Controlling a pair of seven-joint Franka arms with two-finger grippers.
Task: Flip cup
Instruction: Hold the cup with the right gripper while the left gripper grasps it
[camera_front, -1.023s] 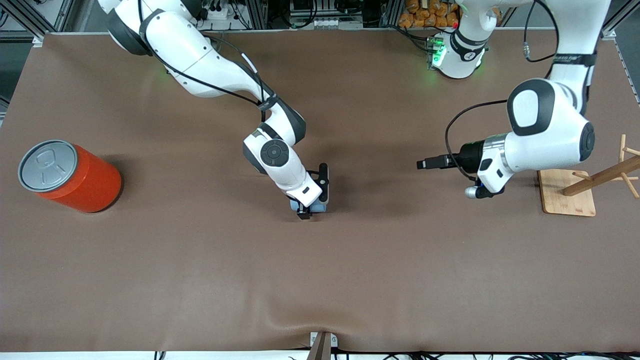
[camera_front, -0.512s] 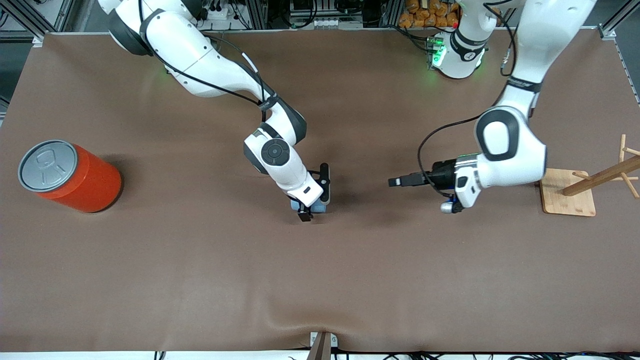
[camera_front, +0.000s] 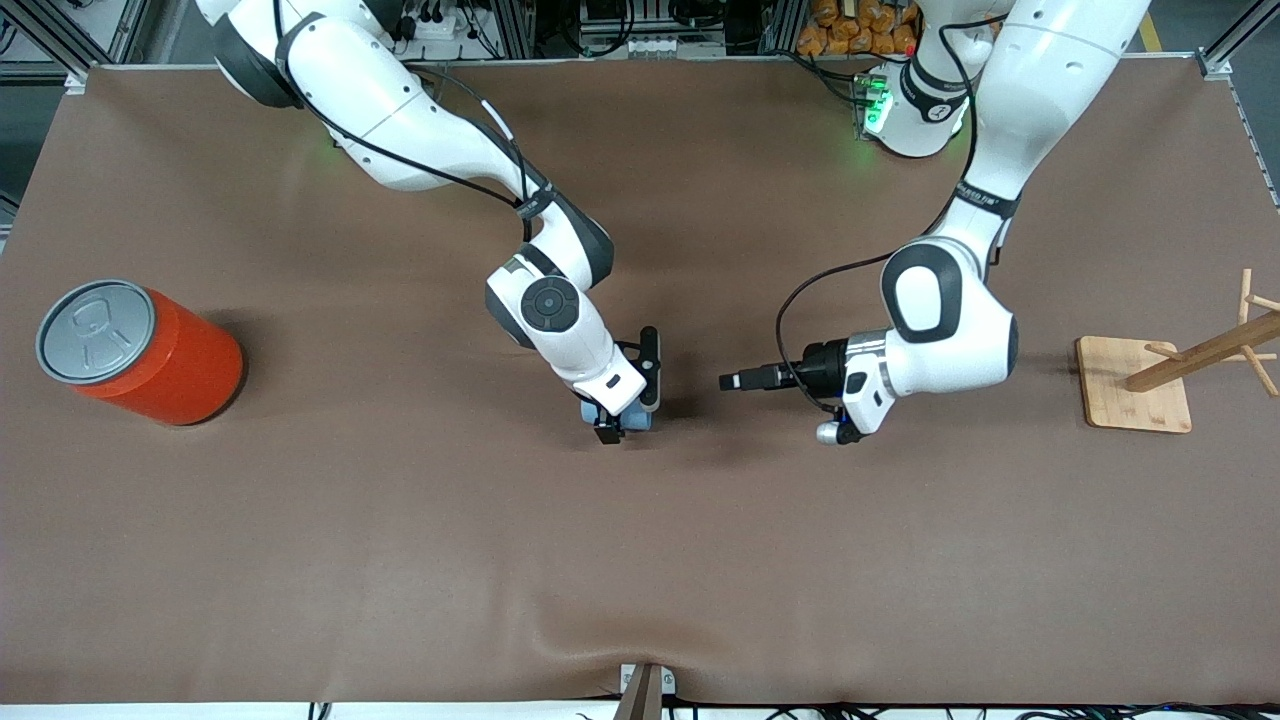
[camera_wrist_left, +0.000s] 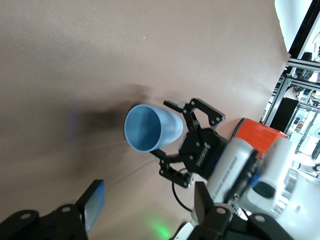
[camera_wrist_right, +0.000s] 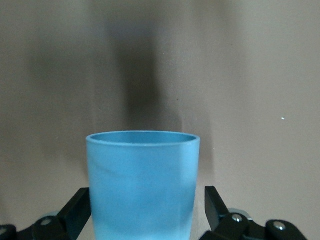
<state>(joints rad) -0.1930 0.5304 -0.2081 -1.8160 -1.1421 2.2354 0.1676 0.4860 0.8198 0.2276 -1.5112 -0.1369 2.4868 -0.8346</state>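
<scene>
The light-blue cup (camera_front: 641, 419) is at the table's middle, mostly hidden under my right hand. My right gripper (camera_front: 628, 400) is open around the cup, one finger on each side of its lower part; in the right wrist view the cup (camera_wrist_right: 143, 185) fills the space between the fingers (camera_wrist_right: 80, 205). In the left wrist view the cup (camera_wrist_left: 150, 128) lies sideways just above the table, its open mouth toward my left gripper. My left gripper (camera_front: 735, 381) is open and empty, higher than the cup, a short way from it toward the left arm's end. Its fingers (camera_wrist_left: 92, 205) are spread wide.
A large orange can with a grey lid (camera_front: 140, 352) stands near the right arm's end of the table. A wooden peg stand on a square base (camera_front: 1135, 398) stands near the left arm's end. Brown cloth covers the table (camera_front: 640, 560).
My left arm has swung in, carrying its open gripper from near the wooden stand toward the cup. My right gripper and the cup have barely moved.
</scene>
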